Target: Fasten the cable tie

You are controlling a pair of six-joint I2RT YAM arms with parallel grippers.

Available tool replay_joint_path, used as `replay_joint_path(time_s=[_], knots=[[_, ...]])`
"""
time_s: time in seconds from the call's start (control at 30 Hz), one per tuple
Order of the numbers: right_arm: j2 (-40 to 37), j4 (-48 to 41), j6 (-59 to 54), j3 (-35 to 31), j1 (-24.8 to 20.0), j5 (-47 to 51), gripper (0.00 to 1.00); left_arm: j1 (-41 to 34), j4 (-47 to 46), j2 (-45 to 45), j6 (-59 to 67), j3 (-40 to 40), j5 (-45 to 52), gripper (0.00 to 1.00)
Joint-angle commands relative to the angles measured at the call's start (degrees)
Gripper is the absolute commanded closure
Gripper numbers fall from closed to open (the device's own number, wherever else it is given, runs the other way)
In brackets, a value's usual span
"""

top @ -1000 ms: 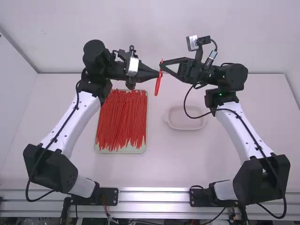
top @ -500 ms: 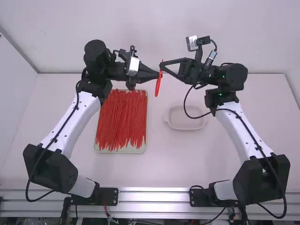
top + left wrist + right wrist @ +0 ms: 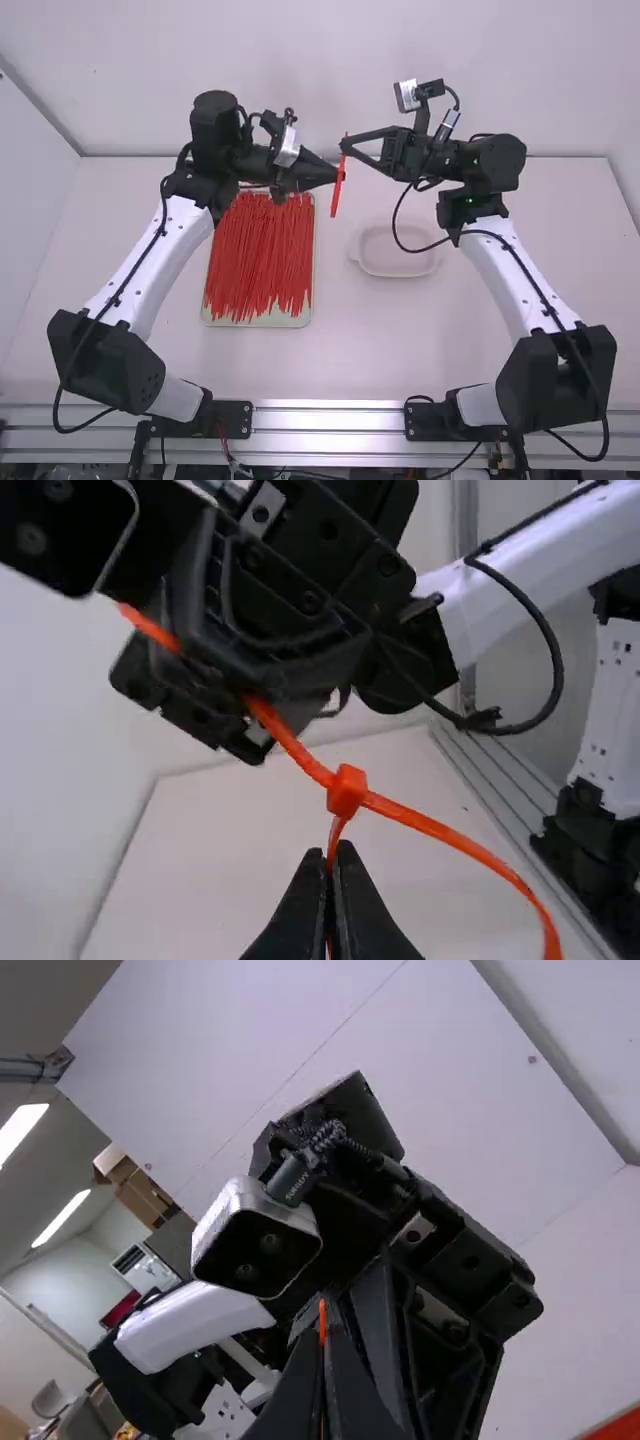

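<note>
Now the left pincer point(image 3: 329, 176), gripping the cable tie point(image 3: 338, 192), has rolled lower.

text: none legible | labels: none | numbers: none

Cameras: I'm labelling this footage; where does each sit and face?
High view: above and behind the arms, looking forward and down at the table; both arms show.
Left wrist view: on the left wrist, facing the right gripper; the left gripper shows.
Right wrist view: on the right wrist, facing the left gripper; own fingers show.
Shared: all three see the cable tie both grippers hold.
</note>
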Motion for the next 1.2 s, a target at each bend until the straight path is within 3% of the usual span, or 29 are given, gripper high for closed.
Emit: replay_joint_path(time_s=[0.0,0.37,0.73,0.97,1.17], knots=[[-0.81,1.07,0.37,0.76,-1.14,3.34,1.0,-0.2,-2.86,-0.37,0.94,-0.2,0.35,0.98],[-0.81,1.05,0.42,1.99,-3.96,3.37,1.0,-0.2,-20.09,-0.37,1.22,-0.2,0.28,0.98],[-0.81,0.15,0.37,7.56,-7.56,3.34,1.0,-0.2,-45.0,-0.37,27.17,-0.2,0.46,0.98],[-0.81,-1.11,0.22,10.88,-9.42,3.32,1.0,-0.22,-51.01,-0.37,33.9,-0.2,0.28,0.98],[-0.81,-1.09,0.17,12.09,-10.1,3.3,1.0,-0.22,-50.6,-0.37,33.9,-0.2,-0.11,0.98]])
